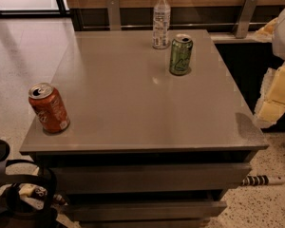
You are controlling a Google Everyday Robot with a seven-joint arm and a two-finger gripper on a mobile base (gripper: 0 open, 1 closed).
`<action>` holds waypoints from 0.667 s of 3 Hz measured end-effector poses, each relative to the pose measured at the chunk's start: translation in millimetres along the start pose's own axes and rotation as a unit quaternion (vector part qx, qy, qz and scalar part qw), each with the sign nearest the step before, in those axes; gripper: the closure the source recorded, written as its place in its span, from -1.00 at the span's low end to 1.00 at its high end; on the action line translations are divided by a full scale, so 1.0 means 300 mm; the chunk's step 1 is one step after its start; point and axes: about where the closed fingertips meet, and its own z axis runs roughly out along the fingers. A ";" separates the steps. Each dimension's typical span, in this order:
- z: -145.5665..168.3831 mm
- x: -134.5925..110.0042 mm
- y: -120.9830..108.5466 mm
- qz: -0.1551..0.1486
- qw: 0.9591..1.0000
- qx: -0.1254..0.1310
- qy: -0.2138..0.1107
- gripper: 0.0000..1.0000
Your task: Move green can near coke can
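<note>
Camera view, looking down on a grey bench [133,103] with two drawer fronts [147,177] below its front edge: at far left, on the floor beside the front left corner, sits a dark, black-strapped object [19,194] that cannot be made out further. On the bench top, the coke can [49,108] stands upright close to the left edge, not far back from the front left corner, its silver top and white label patch facing the camera. Most of the bench surface between it and the other items is bare and glossy. Toward the back edge, right of centre, a clear plastic bottle [161,20] with a white cap stands upright. Just beside it, slightly forward and to the right, the green can [181,54] stands upright near the back right corner, a little in from the right edge, well apart from the coke can on the opposite side. Off the bench, past its right edge, the gripper [275,96] hangs in the air as a pale yellow-and-white shape, touching nothing; whether it is spread or closed cannot be told. Below it, a striped cable piece [261,180] lies on the speckled floor.
</note>
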 end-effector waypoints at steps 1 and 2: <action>0.000 0.000 0.000 0.000 1.000 0.000 0.000 -1.00; -0.023 -0.013 -0.041 -0.001 1.000 0.013 -0.015 -1.00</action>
